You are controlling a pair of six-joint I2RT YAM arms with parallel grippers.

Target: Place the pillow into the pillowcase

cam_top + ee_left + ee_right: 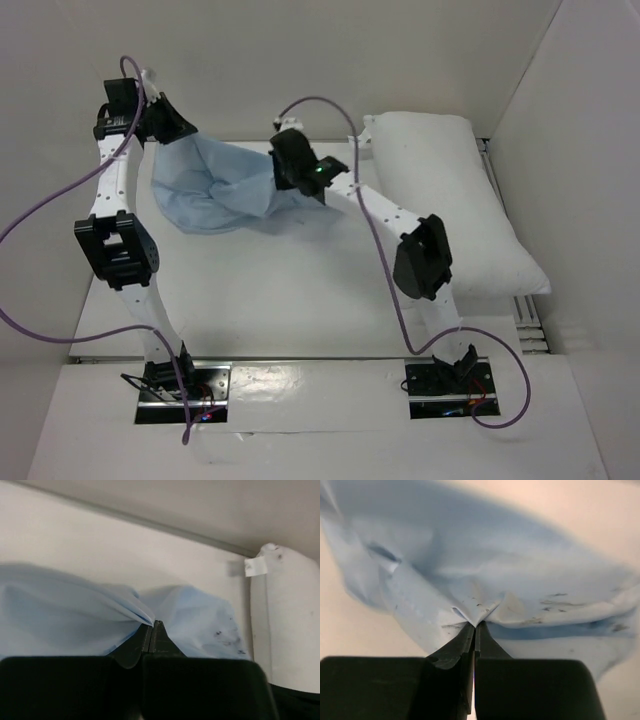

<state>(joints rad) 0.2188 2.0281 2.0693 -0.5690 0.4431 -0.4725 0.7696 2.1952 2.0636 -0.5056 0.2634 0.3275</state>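
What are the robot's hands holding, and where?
The pillowcase: left gripper pinches a fold at its left end, right gripper a fold at its right end.

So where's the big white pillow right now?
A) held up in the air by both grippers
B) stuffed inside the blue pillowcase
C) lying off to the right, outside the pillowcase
C: the pillow lies at the right with nothing holding it, while the left gripper and right gripper each pinch the pillowcase.
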